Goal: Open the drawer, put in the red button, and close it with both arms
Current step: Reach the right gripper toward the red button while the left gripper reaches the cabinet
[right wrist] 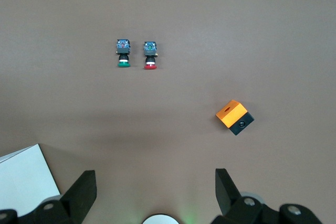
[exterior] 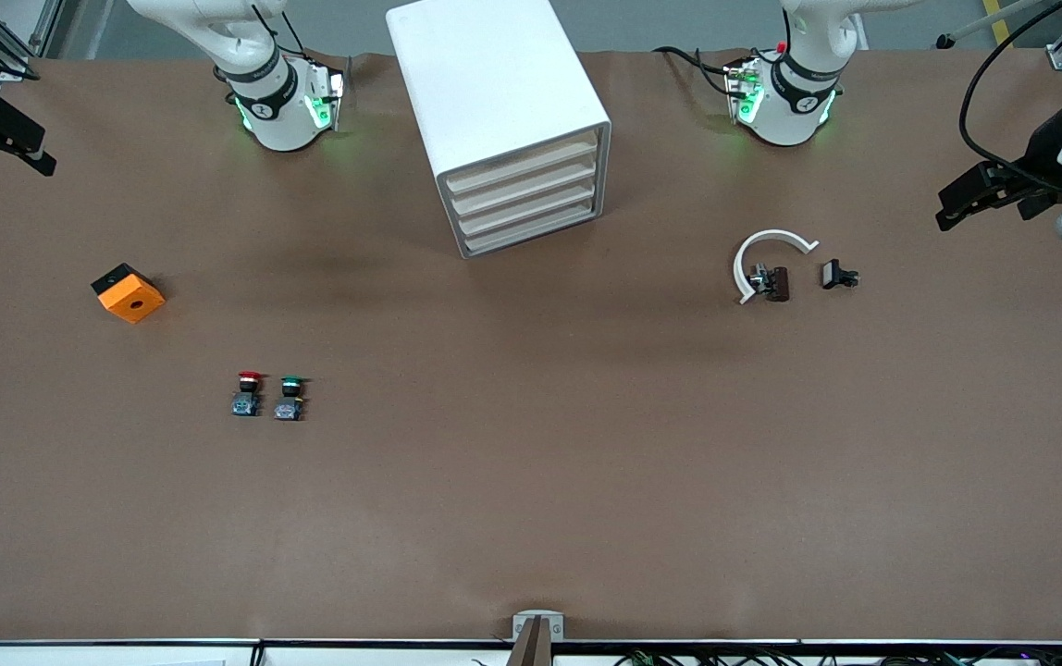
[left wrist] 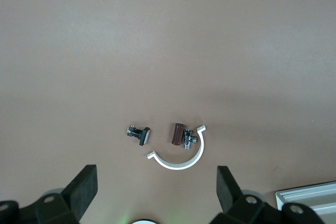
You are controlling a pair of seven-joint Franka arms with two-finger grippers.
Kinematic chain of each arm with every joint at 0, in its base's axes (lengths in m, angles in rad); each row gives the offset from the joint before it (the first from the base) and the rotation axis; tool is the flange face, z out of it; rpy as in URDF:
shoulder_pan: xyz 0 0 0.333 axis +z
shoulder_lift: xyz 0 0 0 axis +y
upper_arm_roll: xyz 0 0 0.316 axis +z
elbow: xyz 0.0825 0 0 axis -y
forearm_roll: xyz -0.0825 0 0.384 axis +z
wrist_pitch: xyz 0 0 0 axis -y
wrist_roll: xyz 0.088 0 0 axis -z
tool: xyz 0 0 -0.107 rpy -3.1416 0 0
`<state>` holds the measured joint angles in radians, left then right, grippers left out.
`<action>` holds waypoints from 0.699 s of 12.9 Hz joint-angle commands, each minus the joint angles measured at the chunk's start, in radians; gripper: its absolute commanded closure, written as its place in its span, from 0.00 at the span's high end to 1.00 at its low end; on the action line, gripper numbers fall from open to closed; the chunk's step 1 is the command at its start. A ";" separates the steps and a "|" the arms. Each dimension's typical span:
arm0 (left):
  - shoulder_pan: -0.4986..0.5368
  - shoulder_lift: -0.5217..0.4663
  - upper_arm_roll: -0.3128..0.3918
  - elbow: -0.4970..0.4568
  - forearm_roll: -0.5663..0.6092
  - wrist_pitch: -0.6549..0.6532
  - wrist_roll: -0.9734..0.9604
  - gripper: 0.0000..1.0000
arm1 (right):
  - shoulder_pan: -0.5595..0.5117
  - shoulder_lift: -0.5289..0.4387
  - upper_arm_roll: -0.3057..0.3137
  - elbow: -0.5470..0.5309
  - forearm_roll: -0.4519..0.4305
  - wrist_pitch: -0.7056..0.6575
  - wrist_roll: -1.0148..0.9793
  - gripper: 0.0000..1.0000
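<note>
The white cabinet (exterior: 494, 102) stands between the two arm bases, with all four beige-fronted drawers shut; the drawer (exterior: 522, 165) is the uppermost. The red button (exterior: 248, 392) stands on the table toward the right arm's end, beside its green-capped twin (exterior: 290, 398). It also shows in the right wrist view (right wrist: 150, 55). My right gripper (right wrist: 155, 192) is open and empty, high over bare table near its base. My left gripper (left wrist: 157, 192) is open and empty, high over the table near a white half ring (left wrist: 178, 158). Both grippers show in the front view.
An orange and black block (exterior: 128, 292) lies toward the right arm's end. The white half ring (exterior: 765, 254), a brown and metal part (exterior: 771, 282) and a small black clip (exterior: 838, 275) lie toward the left arm's end. Black equipment (exterior: 1003, 185) overhangs the table's edge.
</note>
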<state>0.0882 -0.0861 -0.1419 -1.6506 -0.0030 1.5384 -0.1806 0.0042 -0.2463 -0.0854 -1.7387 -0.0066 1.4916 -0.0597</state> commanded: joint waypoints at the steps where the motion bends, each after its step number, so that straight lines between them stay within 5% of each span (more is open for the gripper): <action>1: 0.005 0.008 -0.001 0.026 0.003 -0.020 0.020 1.00 | -0.006 0.012 0.007 0.025 -0.009 -0.013 0.011 1.00; 4: 0.005 0.019 -0.002 0.028 0.001 -0.020 0.021 1.00 | -0.006 0.012 0.006 0.025 -0.009 -0.013 0.009 1.00; 9: 0.005 0.215 -0.002 0.097 0.001 -0.020 0.024 1.00 | -0.004 0.022 0.006 0.025 -0.010 -0.013 0.009 1.00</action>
<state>0.0887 0.0255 -0.1417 -1.6116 -0.0029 1.5383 -0.1805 0.0042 -0.2455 -0.0851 -1.7379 -0.0066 1.4918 -0.0597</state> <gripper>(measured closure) 0.000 0.000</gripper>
